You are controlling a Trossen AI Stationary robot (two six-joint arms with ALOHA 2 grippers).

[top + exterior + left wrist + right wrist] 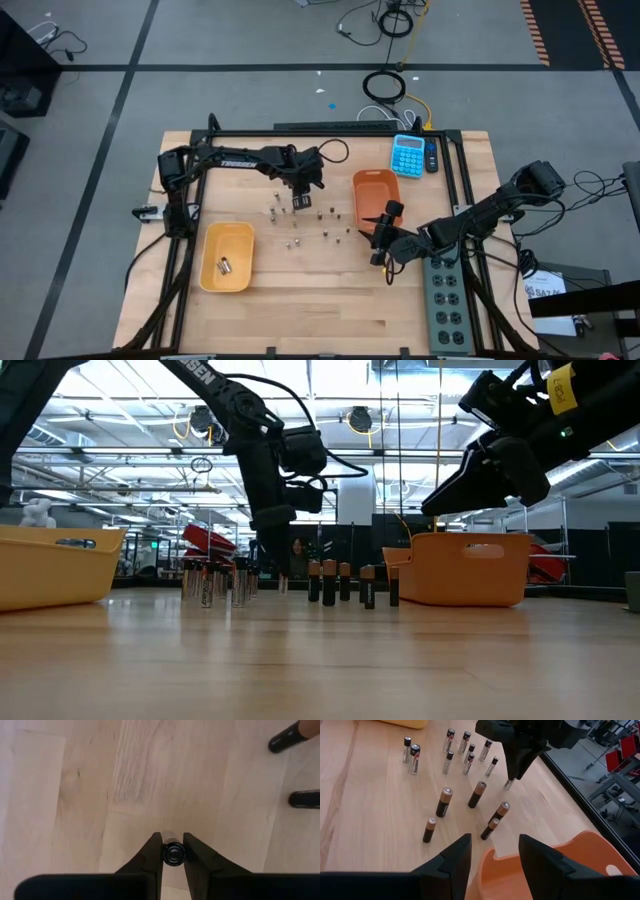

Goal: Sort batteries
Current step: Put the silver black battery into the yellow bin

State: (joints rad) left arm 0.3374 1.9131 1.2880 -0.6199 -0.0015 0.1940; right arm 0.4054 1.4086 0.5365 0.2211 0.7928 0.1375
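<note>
- Now the left claw (298,201) stands low over the table (320,310), pointing straight down, its two fingers (150,855) pressed against either side of one upright silvery battery (174,853) that stands on the wood.
- Just beside that claw, on the side toward the yellow bin (226,256), other silvery batteries (411,755) stand upright in a loose group.
- On the left claw's other side, toward the orange bin (374,195), dark copper-topped batteries (444,802) stand upright, apart from one another.
- Two batteries (226,266) lie inside the yellow bin, well apart from the left claw.
- Meanwhile the right claw (494,855) hangs above the near rim of the orange bin, its fingers partly spread with nothing between them; the dark batteries are just ahead of it and the left claw farther beyond them.
- A blue calculator (407,155) lies past the orange bin, and a grey power strip (446,300) lies along the table edge under the right arm.
</note>
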